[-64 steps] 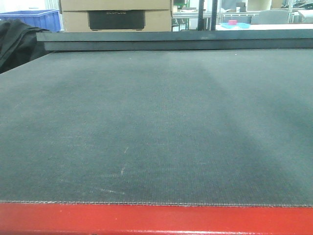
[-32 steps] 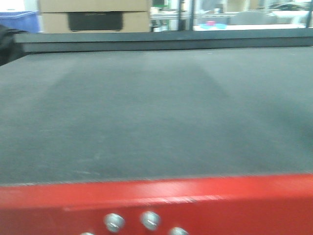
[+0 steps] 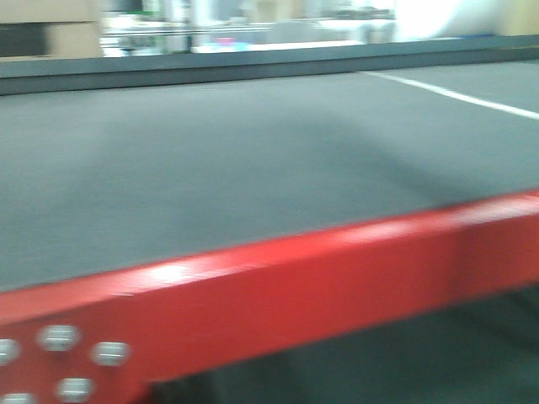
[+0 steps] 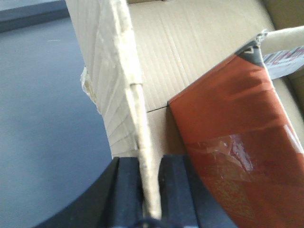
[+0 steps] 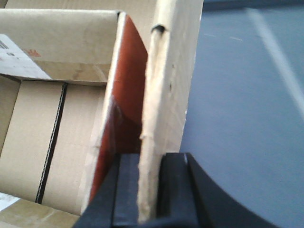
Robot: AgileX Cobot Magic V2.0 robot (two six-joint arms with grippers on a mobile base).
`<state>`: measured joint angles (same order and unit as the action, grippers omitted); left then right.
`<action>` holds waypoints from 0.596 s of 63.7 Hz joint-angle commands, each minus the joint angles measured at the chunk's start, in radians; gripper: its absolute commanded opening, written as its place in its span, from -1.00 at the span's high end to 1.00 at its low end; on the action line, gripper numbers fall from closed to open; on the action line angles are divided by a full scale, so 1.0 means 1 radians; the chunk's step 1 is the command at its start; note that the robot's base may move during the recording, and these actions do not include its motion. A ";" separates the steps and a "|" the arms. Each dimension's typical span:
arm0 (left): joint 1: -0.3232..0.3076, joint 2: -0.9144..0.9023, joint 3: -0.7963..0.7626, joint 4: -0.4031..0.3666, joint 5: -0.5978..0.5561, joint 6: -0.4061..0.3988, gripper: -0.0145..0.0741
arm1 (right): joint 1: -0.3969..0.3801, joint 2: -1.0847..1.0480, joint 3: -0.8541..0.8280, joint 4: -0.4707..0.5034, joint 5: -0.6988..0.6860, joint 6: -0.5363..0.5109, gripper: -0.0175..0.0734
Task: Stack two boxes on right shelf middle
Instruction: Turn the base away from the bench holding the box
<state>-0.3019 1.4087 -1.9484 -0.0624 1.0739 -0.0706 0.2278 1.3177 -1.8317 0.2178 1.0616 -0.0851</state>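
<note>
Left claw (image 4: 151,171) clamped on carton wall (image 4: 114,71); right claw (image 5: 149,166) likewise.

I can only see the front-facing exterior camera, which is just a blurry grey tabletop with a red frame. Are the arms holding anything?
Observer: Yes. The left pincer is shut on the upright wall of a brown corrugated cardboard carton.
Operator: And the right one?
Observer: The right pincer is shut on a cardboard wall too, with a red-printed flap just inside it.
Operator: Is that carton closed?
Observer: No, it is open at the top. The right wrist view looks down onto its bare floor, which has a dark seam.
</note>
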 commanded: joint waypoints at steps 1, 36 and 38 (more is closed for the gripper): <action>-0.002 -0.013 -0.009 0.001 -0.053 0.015 0.92 | -0.007 -0.013 -0.013 -0.012 -0.051 -0.010 0.95; -0.002 -0.013 -0.009 0.001 -0.053 0.015 0.92 | -0.007 -0.013 -0.013 -0.012 -0.051 -0.010 0.95; -0.002 -0.013 -0.009 0.001 -0.053 0.015 0.92 | -0.007 -0.013 -0.013 -0.012 -0.051 -0.010 0.95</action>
<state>-0.3019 1.4087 -1.9484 -0.0624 1.0714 -0.0706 0.2278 1.3177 -1.8317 0.2178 1.0616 -0.0851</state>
